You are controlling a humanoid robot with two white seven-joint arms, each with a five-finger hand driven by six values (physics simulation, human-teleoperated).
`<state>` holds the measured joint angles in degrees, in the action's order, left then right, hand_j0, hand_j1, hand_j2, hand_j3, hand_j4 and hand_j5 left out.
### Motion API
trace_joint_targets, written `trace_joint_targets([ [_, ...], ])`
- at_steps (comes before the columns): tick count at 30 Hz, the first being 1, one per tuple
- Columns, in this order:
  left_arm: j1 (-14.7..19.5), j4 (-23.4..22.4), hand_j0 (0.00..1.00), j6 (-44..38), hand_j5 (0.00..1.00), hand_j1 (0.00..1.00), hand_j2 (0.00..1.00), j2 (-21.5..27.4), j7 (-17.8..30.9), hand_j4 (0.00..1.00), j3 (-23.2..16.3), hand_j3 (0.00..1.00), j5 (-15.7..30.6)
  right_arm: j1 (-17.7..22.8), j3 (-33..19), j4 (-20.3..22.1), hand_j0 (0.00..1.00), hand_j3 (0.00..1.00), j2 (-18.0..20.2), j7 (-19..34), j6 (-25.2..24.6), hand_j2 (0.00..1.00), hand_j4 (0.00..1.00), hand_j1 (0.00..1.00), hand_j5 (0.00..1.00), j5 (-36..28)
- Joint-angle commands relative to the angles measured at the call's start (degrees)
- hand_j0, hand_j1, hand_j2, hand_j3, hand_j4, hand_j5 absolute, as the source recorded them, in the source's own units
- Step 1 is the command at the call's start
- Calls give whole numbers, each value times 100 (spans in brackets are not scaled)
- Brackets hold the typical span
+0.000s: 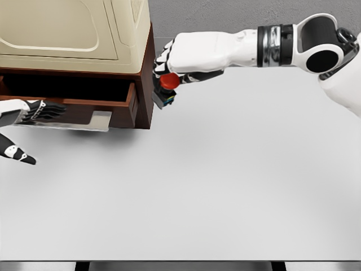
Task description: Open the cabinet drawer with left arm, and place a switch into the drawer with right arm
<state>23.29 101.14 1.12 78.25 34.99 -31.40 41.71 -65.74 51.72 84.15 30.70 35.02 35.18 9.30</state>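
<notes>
**Switch Held Beside the Open Drawer**

Your right hand (169, 70) has its fingers closed around the switch (167, 89), red button uppermost, just beside the cabinet (145, 84). To that hand's left, the drawer (121, 104) stands pulled out. Your left hand (34, 110), fingers extended, rests at its handle (84, 121), apparently steadying it. The drawer's contents are hidden from view.

A wide white bench (214, 192) fills most of the view, its surface plain and evenly lit. A cream-coloured appliance (73, 34) with a rounded panel outline sits upper left. Grey wall (225, 14) runs behind.
</notes>
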Motion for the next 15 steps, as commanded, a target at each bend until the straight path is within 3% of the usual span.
trace_joint_targets([
  [1, 0, -6, 100, -6, 100, 100, 100, 129, 1, 100, 3, 100, 135, -9, 23, 22, 49, 49, -55, -2, -18, 49, 49, 49, 49, -33],
  [15, -26, 3, 100, 2, 100, 100, 100, -100, 1, 100, 3, 100, 311, -229, 207, 5, 49, 49, -521, -2, -433, 49, 49, 49, 49, -156],
])
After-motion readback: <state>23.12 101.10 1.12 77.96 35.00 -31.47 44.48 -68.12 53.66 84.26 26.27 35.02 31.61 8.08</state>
